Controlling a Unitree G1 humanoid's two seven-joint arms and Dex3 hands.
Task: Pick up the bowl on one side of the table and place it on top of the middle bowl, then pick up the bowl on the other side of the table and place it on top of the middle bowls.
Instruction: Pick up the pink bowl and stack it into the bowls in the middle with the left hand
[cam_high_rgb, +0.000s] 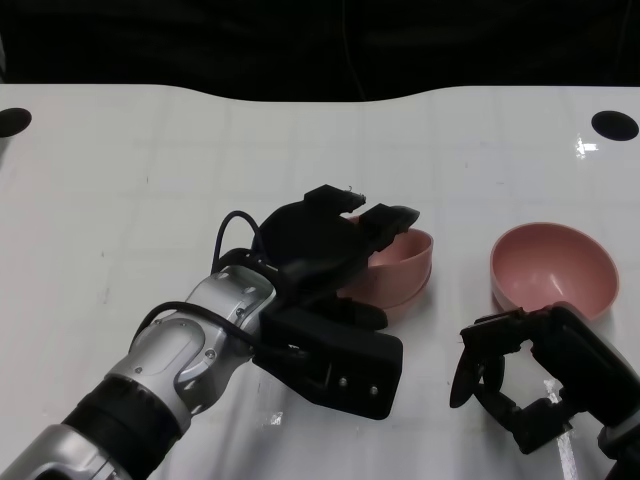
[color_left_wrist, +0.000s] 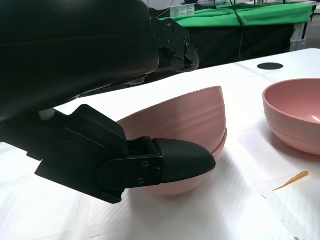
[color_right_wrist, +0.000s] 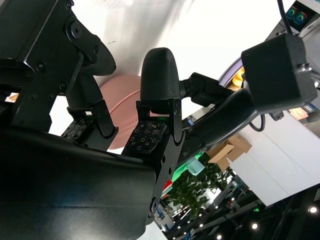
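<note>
- My left hand (cam_high_rgb: 335, 250) is open at the top bowl (color_left_wrist: 185, 117), tilted in the middle bowl (color_left_wrist: 200, 172).
- Already let go, it sits crooked.
- Right hand (cam_high_rgb: 500, 375) nearly shut, holding nothing, beside the right bowl (cam_high_rgb: 553, 267); a careless reach could shove it.

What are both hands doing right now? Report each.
Left hand: open, holding nothing, at the tilted pink bowl on the middle bowl.
Right hand: nearly shut, holding nothing, near the right bowl.

Two nested pink bowls (cam_high_rgb: 405, 268) mid-table — a third pink bowl (cam_high_rgb: 553, 268) upright, apart, rightward.
</note>
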